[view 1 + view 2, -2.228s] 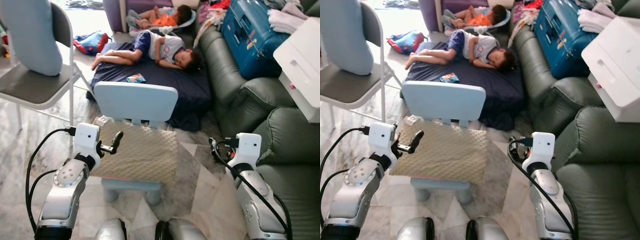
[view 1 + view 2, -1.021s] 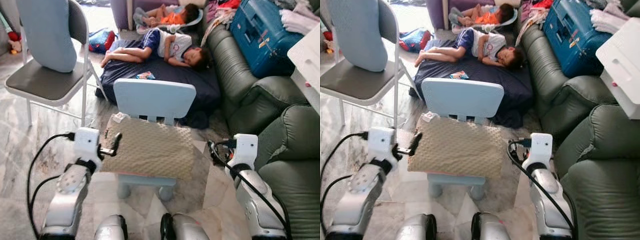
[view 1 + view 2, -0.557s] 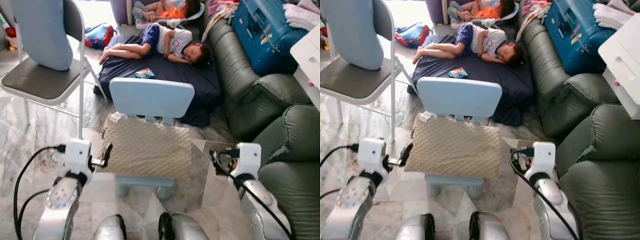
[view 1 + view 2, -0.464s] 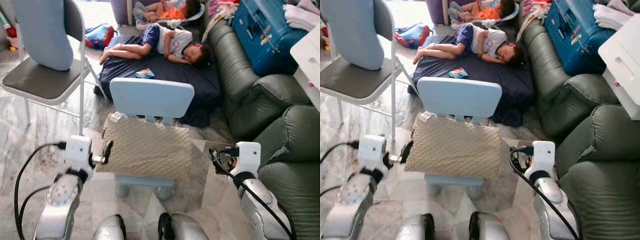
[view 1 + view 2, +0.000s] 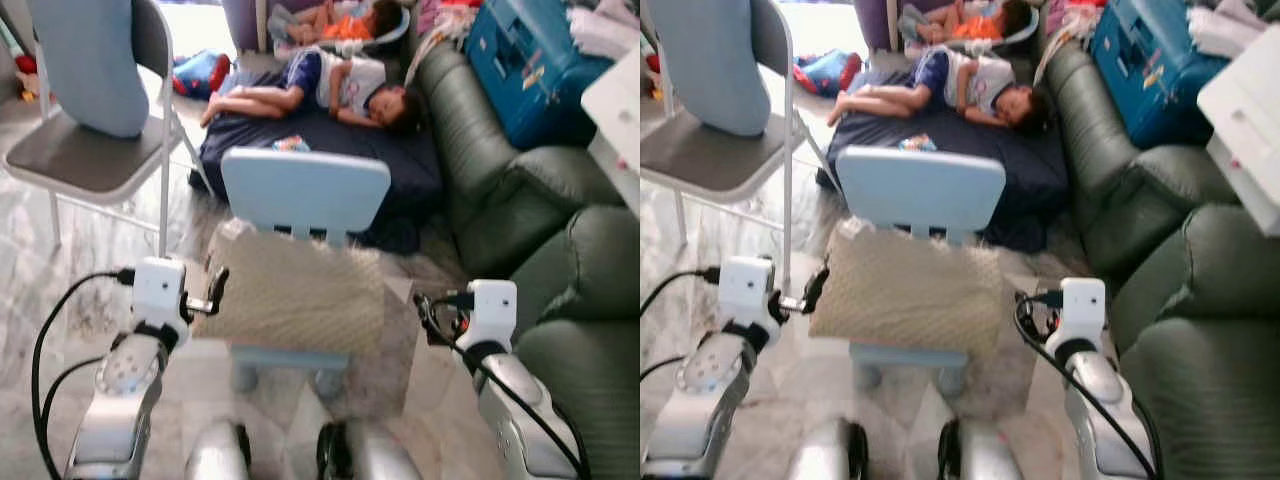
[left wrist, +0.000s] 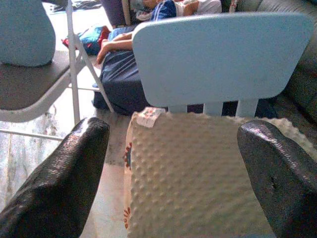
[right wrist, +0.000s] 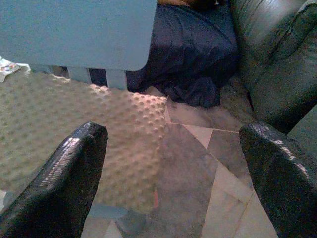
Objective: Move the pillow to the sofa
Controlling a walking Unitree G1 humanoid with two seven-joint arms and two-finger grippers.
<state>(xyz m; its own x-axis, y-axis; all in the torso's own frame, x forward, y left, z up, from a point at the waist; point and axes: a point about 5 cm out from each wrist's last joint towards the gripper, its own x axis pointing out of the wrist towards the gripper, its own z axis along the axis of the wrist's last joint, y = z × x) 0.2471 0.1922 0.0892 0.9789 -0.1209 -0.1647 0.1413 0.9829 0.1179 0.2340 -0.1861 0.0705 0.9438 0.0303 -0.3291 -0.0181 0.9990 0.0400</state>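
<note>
Approach stage, before any grasp. The green sofa (image 5: 560, 240) rises to the right of the right gripper, its cushions bare at the near end and loaded farther off with a blue suitcase (image 5: 535, 65); ahead of both grippers, beyond the small chair, one child sleeps on a dark mattress (image 5: 320, 150) on the floor and another lies in a baby bouncer beyond it; a grey folding chair (image 5: 90, 160) stands ahead and to the left of the left gripper; between the two grippers sits a pale blue child's chair (image 5: 305, 190), and on its seat lies the pillow (image 5: 290, 295), beige and dimpled, flat, its edges overhanging the seat. The left gripper (image 5: 212, 290) hovers just beside the pillow's left edge, fingers (image 6: 59, 183) spread wide apart and empty, the pillow framed between them in the wrist view; the right gripper (image 7: 173, 178) is likewise spread and empty, near the pillow's right corner. Judged next: both grippers must close in on opposite edges of the pillow, pinch it, lift it off the seat, then turn rightward to the sofa.
</note>
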